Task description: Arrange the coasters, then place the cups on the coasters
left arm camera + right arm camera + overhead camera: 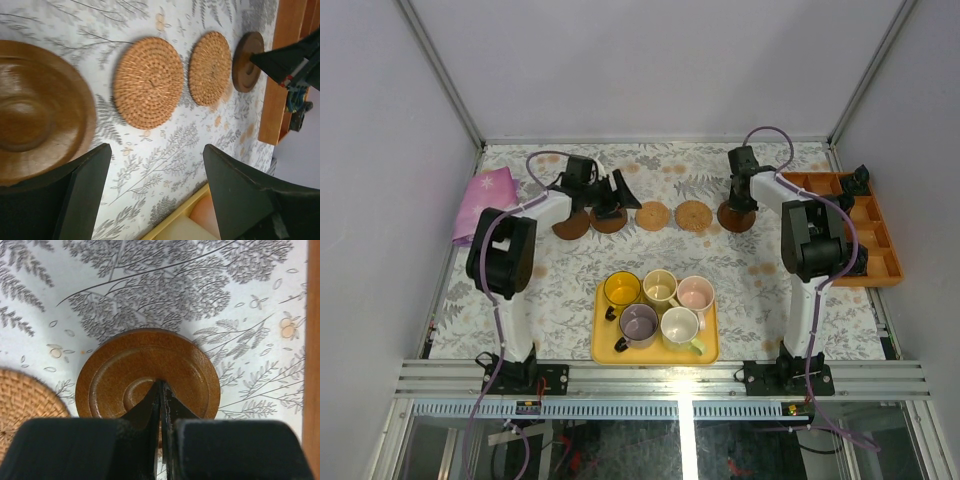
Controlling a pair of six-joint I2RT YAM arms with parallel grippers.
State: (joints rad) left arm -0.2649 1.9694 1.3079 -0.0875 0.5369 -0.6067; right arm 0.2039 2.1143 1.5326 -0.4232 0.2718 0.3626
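Right gripper (161, 385) clamped shut, tips over the dark coaster (145, 365) at the row's 3 o'clock end; I risk dragging it askew. Left gripper (157, 155) released, empty. Cups (660, 288) sit on tray (655, 358), 6 o'clock.

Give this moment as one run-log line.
left end effector: open, empty | right end effector: shut over brown coaster | coasters: five in row | cups: all on tray

Yellow tray (655, 357) sits centre at the near edge of the leaf-printed desk (560, 290). Far right, an orange divided tray (886, 262) has a small black object (860, 178) at its far corner. Far left lies a pink cloth (485, 203).
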